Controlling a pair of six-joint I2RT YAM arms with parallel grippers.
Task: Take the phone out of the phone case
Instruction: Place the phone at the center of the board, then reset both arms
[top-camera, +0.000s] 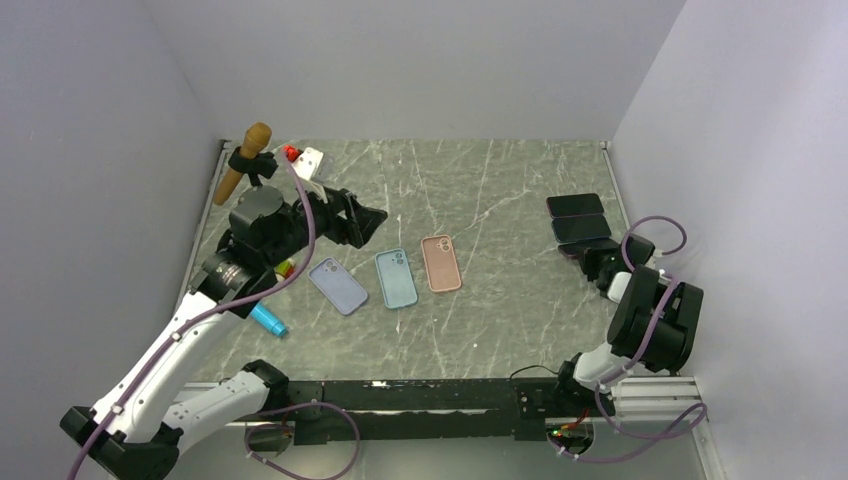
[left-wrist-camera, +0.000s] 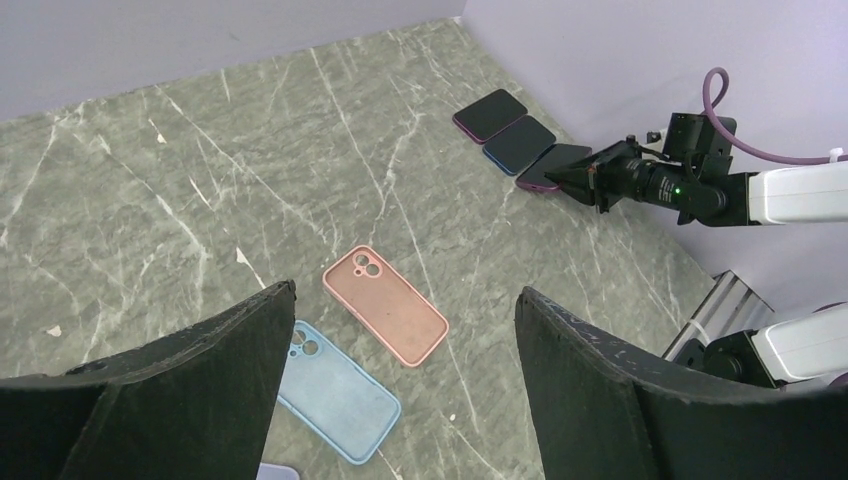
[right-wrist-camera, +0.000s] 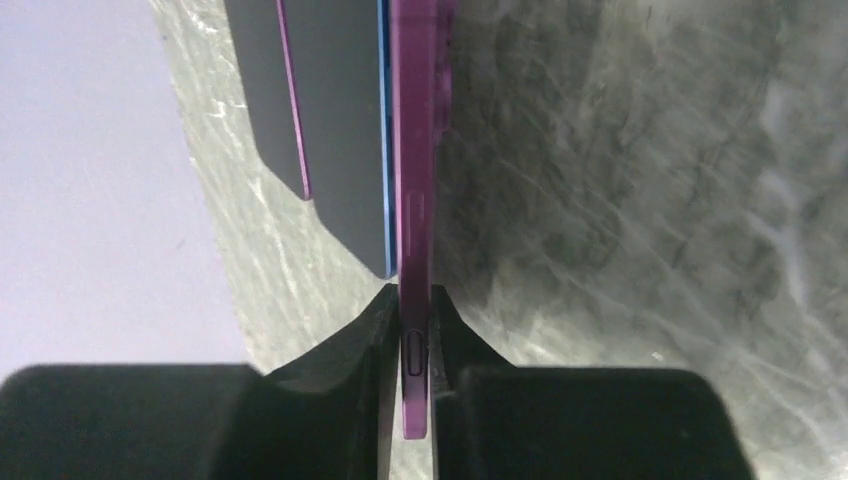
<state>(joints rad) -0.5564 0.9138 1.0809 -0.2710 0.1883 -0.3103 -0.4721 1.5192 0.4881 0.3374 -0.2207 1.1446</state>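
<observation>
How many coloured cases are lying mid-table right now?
3, side by side in a row: lavender case on the left, blue case in the middle, pink case on the right. None appears hidden.

Wooden handle (top-camera: 257, 135), red piece (top-camera: 290, 153), white piece (top-camera: 311, 160), blue cylinder (top-camera: 268, 320), marbled table (top-camera: 480, 330)

walls (top-camera: 420, 60): plain lavender-grey | tabletop (top-camera: 500, 320): grey-green marble, white veins | light: even

White arms (top-camera: 150, 368), black joints (top-camera: 258, 215) — purple cables (left-wrist-camera: 712, 100).
</observation>
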